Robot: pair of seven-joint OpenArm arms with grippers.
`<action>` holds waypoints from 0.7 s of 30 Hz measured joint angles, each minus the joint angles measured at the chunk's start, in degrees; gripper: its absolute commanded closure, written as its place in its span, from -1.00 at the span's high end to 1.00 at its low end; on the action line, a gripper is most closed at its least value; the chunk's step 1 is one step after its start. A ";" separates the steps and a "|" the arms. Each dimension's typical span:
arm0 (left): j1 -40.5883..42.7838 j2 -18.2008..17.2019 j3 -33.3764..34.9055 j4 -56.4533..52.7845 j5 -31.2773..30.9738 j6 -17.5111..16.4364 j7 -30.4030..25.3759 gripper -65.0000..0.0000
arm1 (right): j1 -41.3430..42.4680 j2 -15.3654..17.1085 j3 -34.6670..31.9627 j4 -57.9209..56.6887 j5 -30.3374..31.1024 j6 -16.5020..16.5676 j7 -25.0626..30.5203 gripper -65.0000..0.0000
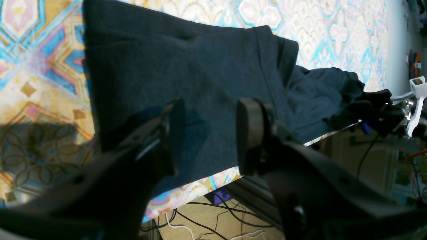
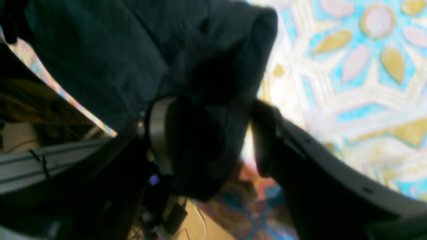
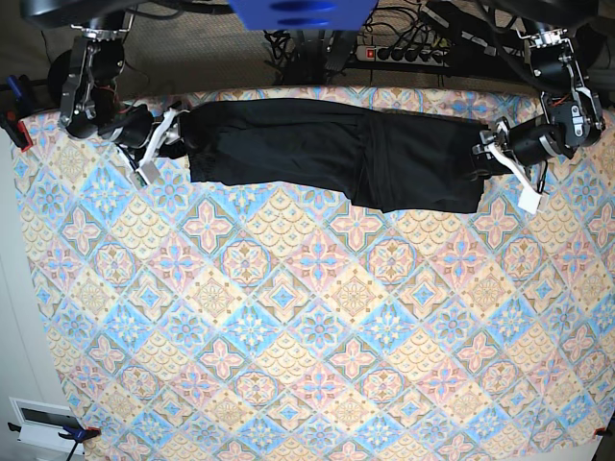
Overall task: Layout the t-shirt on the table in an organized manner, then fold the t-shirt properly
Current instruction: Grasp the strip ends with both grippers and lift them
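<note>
1. The shirt (image 3: pixel 336 154) lies as a long folded band along the far edge of the bench (image 3: pixel 288 336).
2. The left tool (image 1: pixel 210 133) stands wide over one end, holding nothing.
3. The right tool (image 2: pixel 213 133) stands wide around the other end, probably about to close on it.

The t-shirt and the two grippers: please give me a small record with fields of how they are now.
t-shirt: black, stretched as a long band along the far edge of the table
left gripper: open, at one end of the shirt, fabric between its fingers
right gripper: open, at the other end, fabric between its fingers
fold: not finished, shirt lies as one long strip
</note>
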 measured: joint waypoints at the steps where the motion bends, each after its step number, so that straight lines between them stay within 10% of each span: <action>1: -0.02 -0.02 0.00 0.00 0.00 0.00 0.00 -0.29 | 0.11 -0.28 0.00 -0.39 1.07 -0.02 0.17 0.03; 17: -0.02 0.00 -0.02 0.00 0.00 0.00 0.00 -0.29 | 1.05 -3.08 -6.01 -4.96 5.92 0.46 2.73 0.01; 21: -0.02 0.00 -0.02 0.00 -0.02 0.00 0.00 -0.29 | 1.03 -3.89 -6.03 -5.18 5.60 0.42 2.78 -0.33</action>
